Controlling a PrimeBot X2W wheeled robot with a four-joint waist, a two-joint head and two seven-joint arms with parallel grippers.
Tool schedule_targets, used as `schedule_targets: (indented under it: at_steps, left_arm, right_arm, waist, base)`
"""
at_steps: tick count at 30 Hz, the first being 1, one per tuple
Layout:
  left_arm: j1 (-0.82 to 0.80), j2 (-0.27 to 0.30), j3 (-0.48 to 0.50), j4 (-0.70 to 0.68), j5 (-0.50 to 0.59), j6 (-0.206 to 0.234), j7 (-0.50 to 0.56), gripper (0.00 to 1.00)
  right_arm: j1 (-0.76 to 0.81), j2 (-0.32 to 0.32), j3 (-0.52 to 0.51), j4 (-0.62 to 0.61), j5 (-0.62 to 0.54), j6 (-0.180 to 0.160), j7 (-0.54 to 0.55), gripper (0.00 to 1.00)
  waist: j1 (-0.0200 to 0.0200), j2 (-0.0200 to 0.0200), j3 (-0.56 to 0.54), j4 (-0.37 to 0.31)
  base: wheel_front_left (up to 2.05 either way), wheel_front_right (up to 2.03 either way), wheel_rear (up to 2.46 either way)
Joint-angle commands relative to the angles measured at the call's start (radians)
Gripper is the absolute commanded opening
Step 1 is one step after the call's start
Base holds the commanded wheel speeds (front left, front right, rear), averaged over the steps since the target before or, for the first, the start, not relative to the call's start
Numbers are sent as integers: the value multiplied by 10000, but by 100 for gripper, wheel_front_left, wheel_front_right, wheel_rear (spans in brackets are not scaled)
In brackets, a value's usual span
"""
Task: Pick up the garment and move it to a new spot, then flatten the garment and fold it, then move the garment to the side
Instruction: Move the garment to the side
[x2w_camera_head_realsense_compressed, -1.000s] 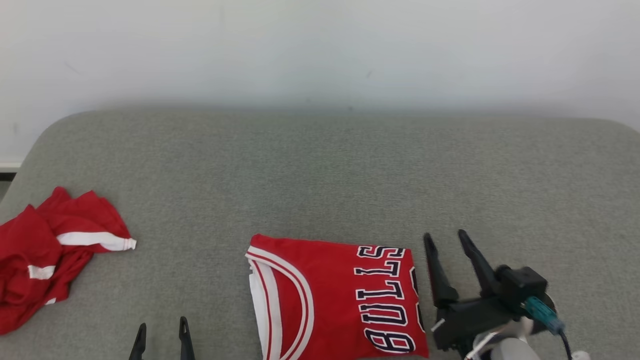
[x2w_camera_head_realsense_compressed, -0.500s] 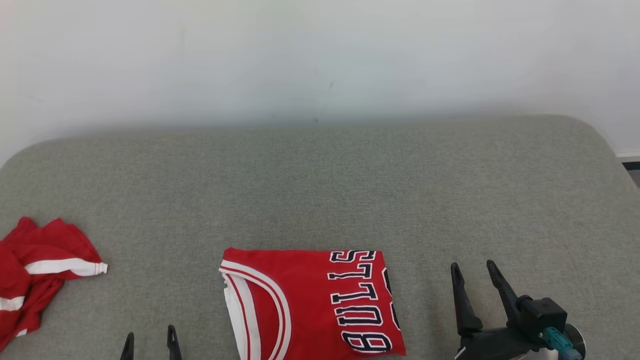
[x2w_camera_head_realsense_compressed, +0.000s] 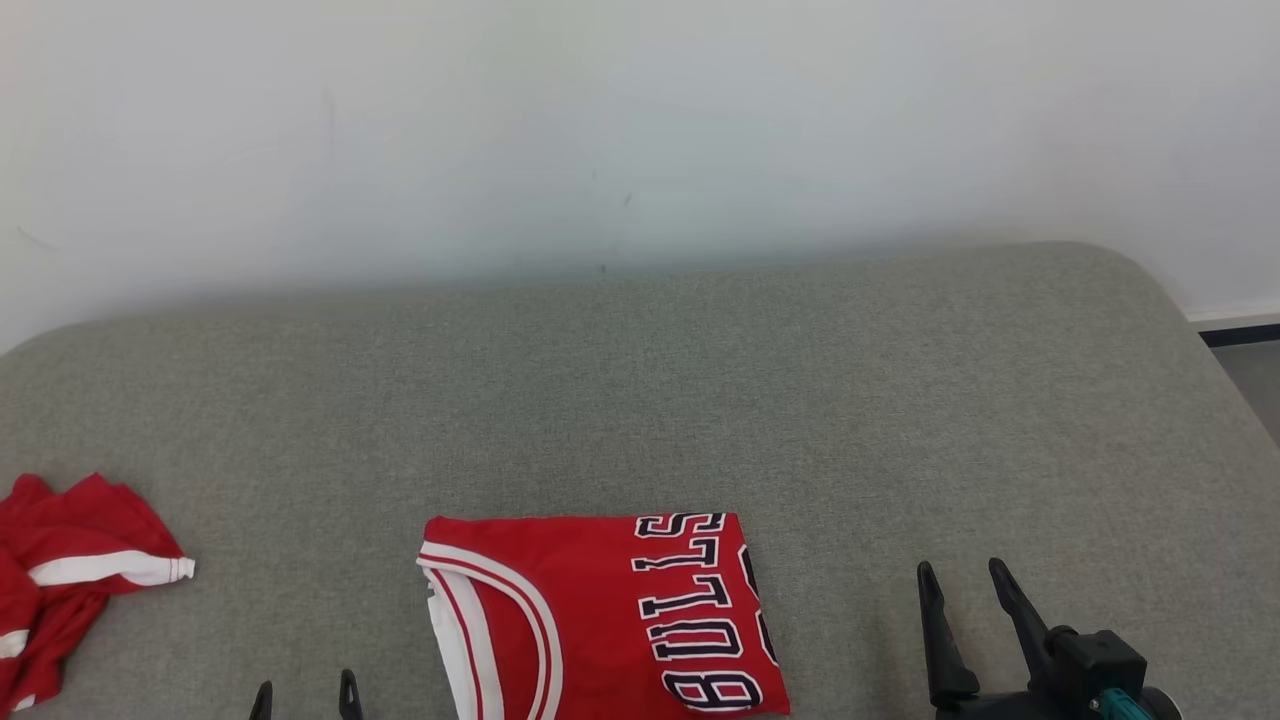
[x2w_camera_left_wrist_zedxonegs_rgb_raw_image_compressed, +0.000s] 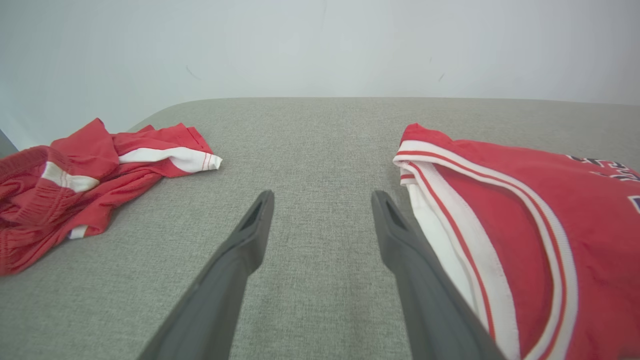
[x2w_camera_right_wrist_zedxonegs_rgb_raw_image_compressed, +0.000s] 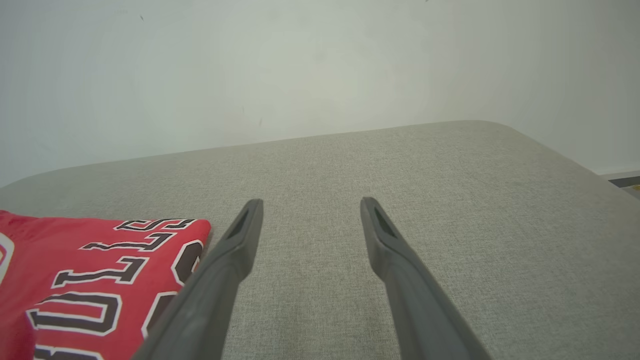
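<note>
The garment is a red jersey with white trim and dark lettering, lying folded flat on the grey cushion near the front middle. It also shows in the left wrist view as the jersey and in the right wrist view. My left gripper stands open to the jersey's left, with nothing between its fingers. My right gripper stands open to the jersey's right, holding nothing, its fingers over bare cushion.
A crumpled red garment with white stripes lies at the cushion's left edge, seen too as a heap. A white wall stands behind the grey cushion. The cushion's right edge drops off near a dark floor strip.
The head camera has turned rightward and up, shifting the whole picture left and down. My right gripper has drawn back from the jersey's right edge; both grippers stay open.
</note>
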Motion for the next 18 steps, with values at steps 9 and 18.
schedule_targets:
  at_steps: [9, 18]
  left_arm:
    - [128, -1, -14, -70, -52, -45, -26, 100]
    - [-47, -1, -243, -69, -123, -13, -26, 100]
  right_arm:
    - [194, 11, -65, -63, 40, -28, 2, 100]
    - [-70, 12, 472, -68, 261, -28, 2, 100]
  waist:
    - [1, 0, 5, -89]
    - [1, 0, 310, 476]
  base:
    - [0, 0, 0]
    - [0, 0, 0]
